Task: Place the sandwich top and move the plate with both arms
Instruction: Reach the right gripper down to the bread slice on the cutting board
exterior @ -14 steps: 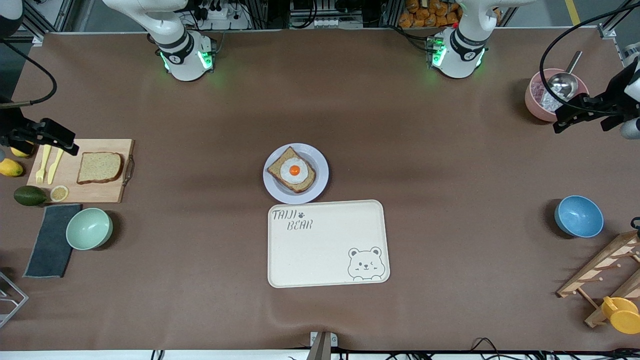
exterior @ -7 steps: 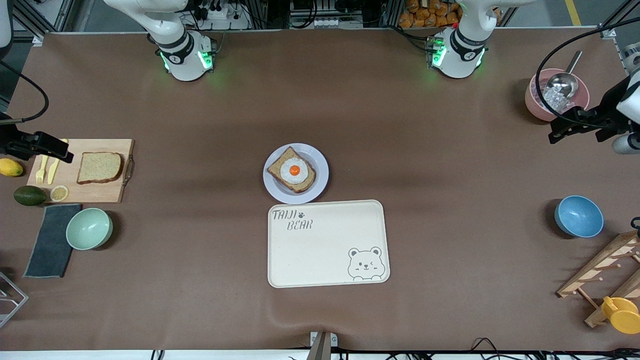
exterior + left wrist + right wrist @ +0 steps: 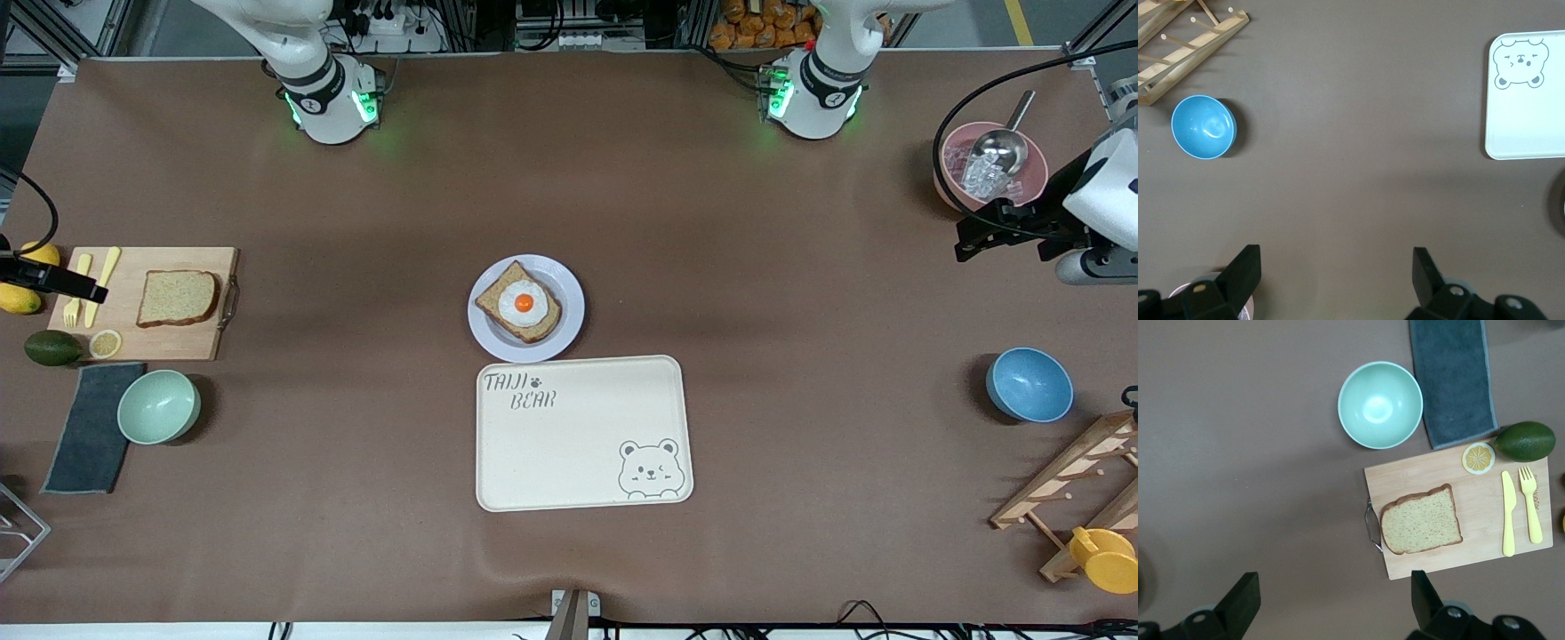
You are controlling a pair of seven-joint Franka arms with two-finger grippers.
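The sandwich top (image 3: 177, 297) is a plain brown slice lying flat on a wooden cutting board (image 3: 142, 338) at the right arm's end of the table; the right wrist view shows this sandwich top (image 3: 1421, 520) too. The pale plate (image 3: 573, 311) sits mid-table and carries a bread slice with a fried egg (image 3: 520, 304). My right gripper (image 3: 87, 290) hangs open over the board's end by the yellow fork, apart from the slice; in its wrist view the right gripper (image 3: 1335, 590) is empty. My left gripper (image 3: 965, 247) is open over bare table beside the pink bowl; in its own wrist view the left gripper (image 3: 1336, 267) holds nothing.
A cream bear tray (image 3: 582, 433) lies just nearer the camera than the plate. Mint bowl (image 3: 158, 406), dark cloth (image 3: 89, 427), avocado (image 3: 52, 348) and lemons surround the board. Pink bowl with scoop (image 3: 987, 164), blue bowl (image 3: 1029, 384) and wooden rack (image 3: 1067, 484) stand at the left arm's end.
The right gripper has drawn back toward the table's end, off the board's middle. The left gripper has barely moved and is still beside the pink bowl. Both stayed open.
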